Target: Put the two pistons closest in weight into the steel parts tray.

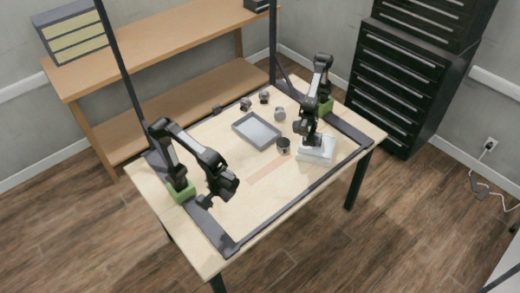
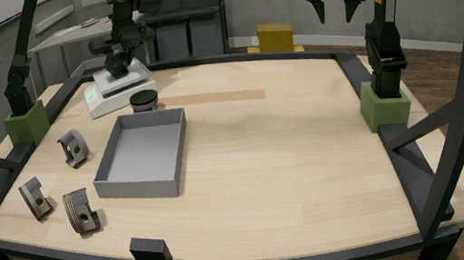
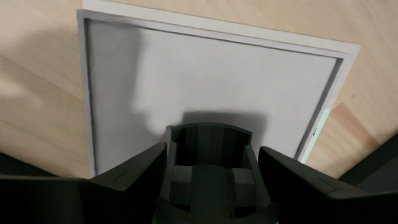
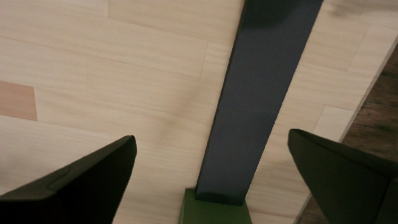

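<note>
My left gripper [image 1: 313, 135] [image 2: 117, 59] [image 3: 213, 152] is shut on a dark piston [image 3: 212, 192] at or just above the pan of the white scale [image 1: 314, 161] [image 2: 129, 98] [image 3: 240, 75]; contact is unclear. The scale's display is unreadable. A dark-topped piston [image 1: 283, 146] [image 2: 144, 102] stands between scale and tray. The grey steel tray [image 1: 247, 139] [image 2: 137, 188] is empty. A grey piston [image 1: 280, 113] [image 2: 80, 145] lies beside it. Another piston [image 1: 263, 96] [image 2: 34, 198] and a third [image 1: 245, 104] [image 2: 73, 212] lie farther along. My right gripper [image 2: 335, 21] [image 4: 211, 139] is open and empty, far from the pistons.
A small black block [image 1: 217, 109] [image 2: 150, 253] sits on the table's edge frame. Green arm bases [image 1: 181, 191] [image 2: 385, 106] stand at both ends. Dark upright posts [image 1: 272, 41] rise from the frame. The right gripper hangs high near its own base.
</note>
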Tool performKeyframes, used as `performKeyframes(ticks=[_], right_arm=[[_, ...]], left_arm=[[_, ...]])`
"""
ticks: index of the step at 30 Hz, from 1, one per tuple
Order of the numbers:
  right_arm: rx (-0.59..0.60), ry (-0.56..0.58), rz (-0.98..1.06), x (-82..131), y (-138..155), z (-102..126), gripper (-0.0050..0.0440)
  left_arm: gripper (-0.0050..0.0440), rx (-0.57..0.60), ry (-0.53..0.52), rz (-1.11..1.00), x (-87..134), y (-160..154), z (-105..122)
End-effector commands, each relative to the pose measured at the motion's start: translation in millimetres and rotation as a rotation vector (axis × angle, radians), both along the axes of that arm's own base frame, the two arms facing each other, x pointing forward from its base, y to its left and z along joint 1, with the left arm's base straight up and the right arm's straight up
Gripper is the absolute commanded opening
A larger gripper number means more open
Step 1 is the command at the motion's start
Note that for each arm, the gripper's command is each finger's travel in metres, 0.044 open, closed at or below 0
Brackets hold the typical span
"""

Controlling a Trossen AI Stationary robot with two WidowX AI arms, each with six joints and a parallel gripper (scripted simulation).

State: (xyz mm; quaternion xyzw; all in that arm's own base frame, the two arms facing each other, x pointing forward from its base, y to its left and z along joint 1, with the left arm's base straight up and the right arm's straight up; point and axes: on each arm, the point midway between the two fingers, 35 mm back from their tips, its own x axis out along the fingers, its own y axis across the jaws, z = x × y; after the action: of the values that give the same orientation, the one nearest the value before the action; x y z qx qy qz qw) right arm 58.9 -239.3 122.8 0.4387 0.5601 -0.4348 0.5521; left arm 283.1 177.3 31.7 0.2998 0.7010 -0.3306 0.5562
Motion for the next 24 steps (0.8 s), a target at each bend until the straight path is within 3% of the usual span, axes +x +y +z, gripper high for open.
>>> performKeyframes(ticks=[1, 2, 3, 24], right_arm=[[-0.031, -0.011, 0.006, 2.4, -5.1, 8.4, 0.0400], [-0.031, -0.011, 0.006, 2.4, -5.1, 8.4, 0.0400], [-0.031, -0.011, 0.006, 2.4, -5.1, 8.4, 0.0400], [-0.031, -0.011, 0.006, 2.4, -5.1, 8.4, 0.0400]], left_arm=[[0.0158, 0.015, -0.022, 0.000, 2.0, 3.0, 9.5], [0.0158, 0.015, -0.022, 0.000, 2.0, 3.0, 9.5], [0.0255, 0.015, -0.022, 0.000, 2.0, 3.0, 9.5], [0.0255, 0.015, -0.022, 0.000, 2.0, 3.0, 9.5]])
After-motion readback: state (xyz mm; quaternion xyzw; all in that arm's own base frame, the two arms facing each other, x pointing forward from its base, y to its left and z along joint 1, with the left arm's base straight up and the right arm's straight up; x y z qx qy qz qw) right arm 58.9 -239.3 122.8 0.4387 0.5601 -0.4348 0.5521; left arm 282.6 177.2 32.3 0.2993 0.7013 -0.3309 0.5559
